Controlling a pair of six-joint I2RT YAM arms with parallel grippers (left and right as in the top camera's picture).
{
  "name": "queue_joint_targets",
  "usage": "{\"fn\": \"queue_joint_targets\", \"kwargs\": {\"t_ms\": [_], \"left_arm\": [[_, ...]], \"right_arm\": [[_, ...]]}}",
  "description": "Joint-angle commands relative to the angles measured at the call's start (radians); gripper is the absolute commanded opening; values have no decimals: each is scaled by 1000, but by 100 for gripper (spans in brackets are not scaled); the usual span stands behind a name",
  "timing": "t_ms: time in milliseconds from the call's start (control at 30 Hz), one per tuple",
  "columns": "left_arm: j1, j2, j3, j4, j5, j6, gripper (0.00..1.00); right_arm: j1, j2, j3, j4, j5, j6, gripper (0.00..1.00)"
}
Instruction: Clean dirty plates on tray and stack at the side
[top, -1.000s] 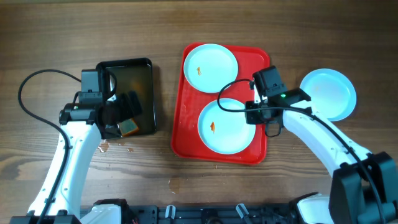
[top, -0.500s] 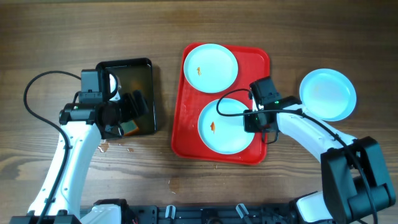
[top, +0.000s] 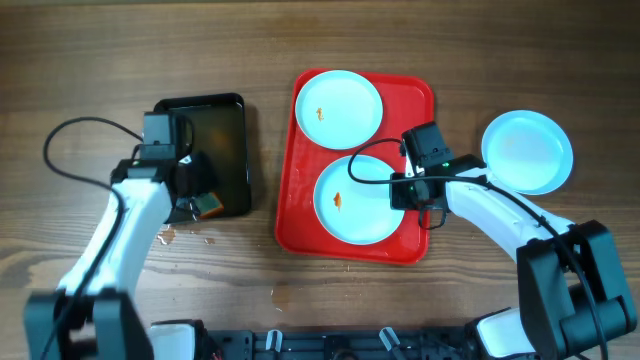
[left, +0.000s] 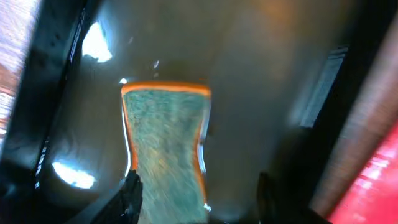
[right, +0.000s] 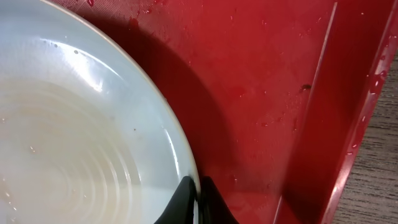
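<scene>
The red tray (top: 420, 96) holds two pale blue plates. The far plate (top: 340, 108) and the near plate (top: 355, 200) each carry a small orange smear. A third plate (top: 527, 150) lies on the bare wood to the right of the tray. My right gripper (top: 405, 190) is shut on the near plate's right rim; the right wrist view shows the fingers (right: 198, 193) pinching the rim of the plate (right: 81, 143) above the tray (right: 267, 81). My left gripper (top: 200, 195) is open, and in the left wrist view it (left: 198, 193) straddles the sponge (left: 165, 137).
A black tray (top: 215, 105) with wet, brownish water stands left of the red tray and holds the green-and-orange sponge (top: 208, 205). Small drips mark the wood near the black tray's front corner (top: 170, 235). Cables trail from both arms.
My right gripper has moved in onto the near plate's right rim, and the plate has shifted slightly left. My left gripper has turned and moved down over the sponge in the black tray.
</scene>
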Motion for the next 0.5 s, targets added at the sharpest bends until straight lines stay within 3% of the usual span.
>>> {"fn": "queue_joint_targets", "kwargs": {"t_ms": [0,100,167,467], "left_arm": [[7,115,-20,41,-48,-22,52],[7,187,-20,87,-48,-22,32],[7,206,-20,101,-47,-21,4],[7,45,182,-100,-40,-13,4]], "right_arm": [[3,29,-34,-8,2,11,4],[3,29,-34,-8,-3,12,4],[3,29,-34,-8,-7,14,4],[3,29,-34,-9,-6,28,4]]}}
